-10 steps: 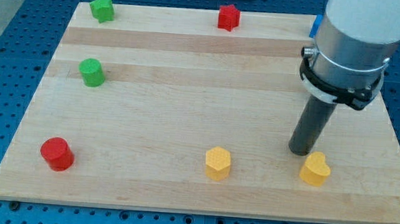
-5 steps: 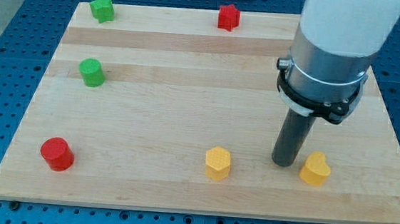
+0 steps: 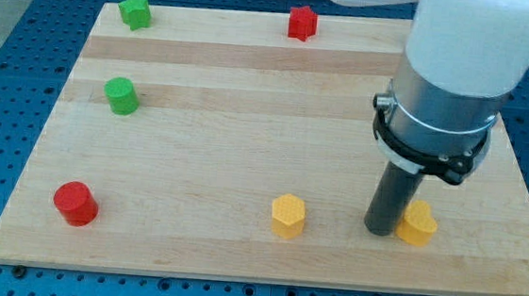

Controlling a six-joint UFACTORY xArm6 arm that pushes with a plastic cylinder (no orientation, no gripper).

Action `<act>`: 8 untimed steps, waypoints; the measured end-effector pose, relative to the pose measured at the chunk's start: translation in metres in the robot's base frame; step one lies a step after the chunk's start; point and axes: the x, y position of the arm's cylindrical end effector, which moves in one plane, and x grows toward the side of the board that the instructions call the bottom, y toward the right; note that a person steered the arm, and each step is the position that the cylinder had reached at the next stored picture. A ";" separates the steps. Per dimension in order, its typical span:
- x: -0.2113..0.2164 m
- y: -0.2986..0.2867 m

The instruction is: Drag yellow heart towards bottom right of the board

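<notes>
The yellow heart (image 3: 419, 225) lies near the bottom right of the wooden board (image 3: 246, 137). My tip (image 3: 381, 231) stands on the board right against the heart's left side, and the rod hides part of the heart. The arm's grey and white body fills the view's upper right above it.
A yellow hexagon (image 3: 288, 215) sits left of my tip at the bottom middle. A red cylinder (image 3: 76, 203) is at the bottom left, a green cylinder (image 3: 121, 95) at the left, a green star (image 3: 135, 11) at the top left, a red star (image 3: 302, 22) at the top middle.
My tip moved down and left past the heart's upper left, then right against its left side. The heart has barely moved.
</notes>
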 end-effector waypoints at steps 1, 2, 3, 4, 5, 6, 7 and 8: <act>0.000 0.011; 0.000 0.021; 0.000 0.022; 0.000 0.022; 0.002 0.025; 0.006 0.031; 0.008 0.035; 0.008 0.035</act>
